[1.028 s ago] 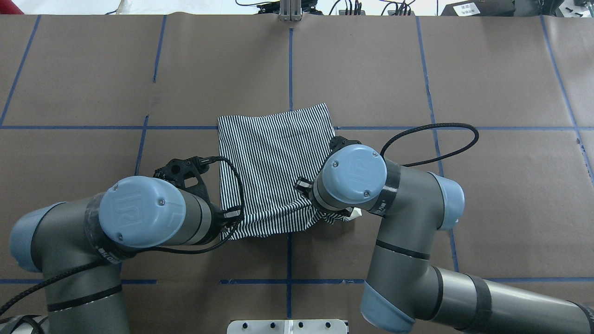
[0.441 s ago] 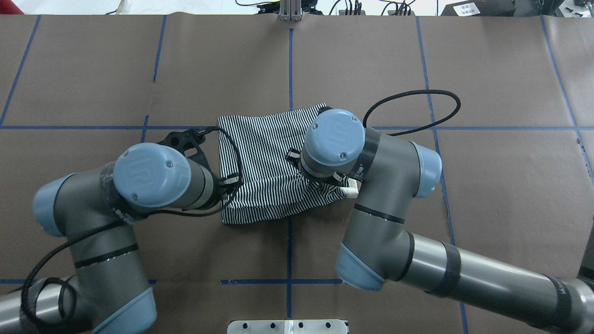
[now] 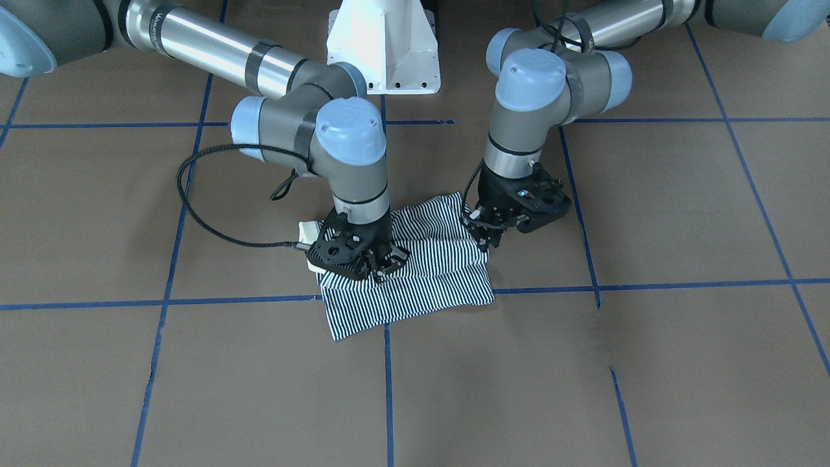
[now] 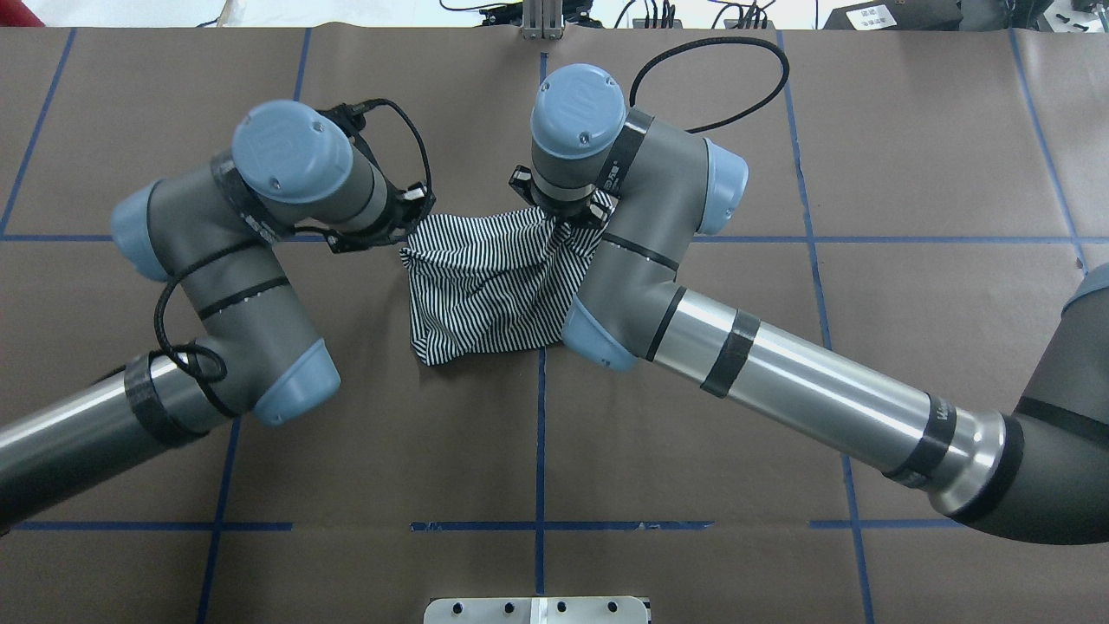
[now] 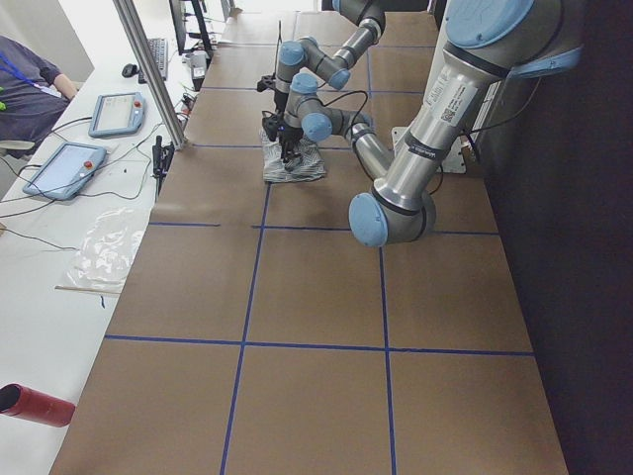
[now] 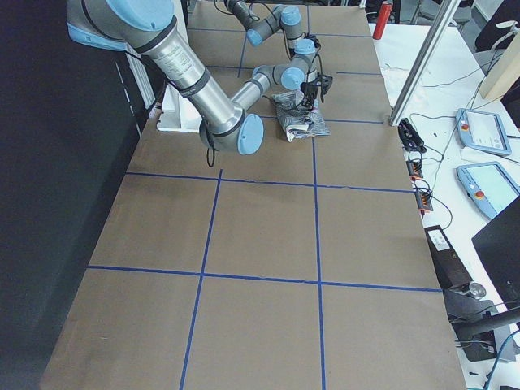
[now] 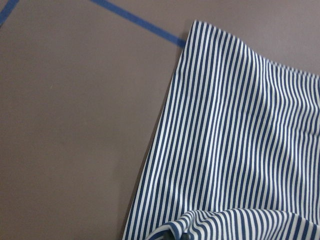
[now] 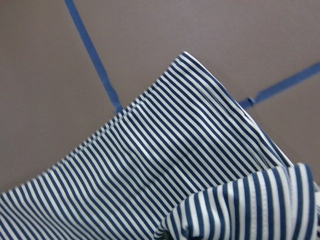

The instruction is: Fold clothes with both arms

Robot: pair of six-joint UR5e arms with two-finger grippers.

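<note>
The striped shirt (image 4: 476, 295) lies folded at the table's middle, also seen in the front view (image 3: 428, 285). My left gripper (image 4: 407, 232) is shut on the shirt's left edge, seen on the right of the front view (image 3: 485, 241). My right gripper (image 4: 567, 227) is shut on the cloth well in from the right edge (image 3: 384, 264). Both hold the pinched fabric over the shirt's far part, low above it. Each wrist view shows a bunch of striped cloth (image 7: 235, 225) (image 8: 240, 210) at its bottom edge. A small cream piece (image 3: 306, 228) shows beside the right gripper. The placket and the chest patch are hidden.
Brown paper with blue tape lines (image 4: 541, 130) covers the table. The white pedestal base (image 3: 382, 45) stands on the robot's side. A metal post (image 4: 541, 22) is at the far edge. A side bench holds tablets (image 5: 64, 168), and a red can (image 5: 35, 406) lies nearby.
Both grippers have moved away from the robot toward the far edge with the shirt's near edge. The visible shirt has become shorter and now lies doubled over.
</note>
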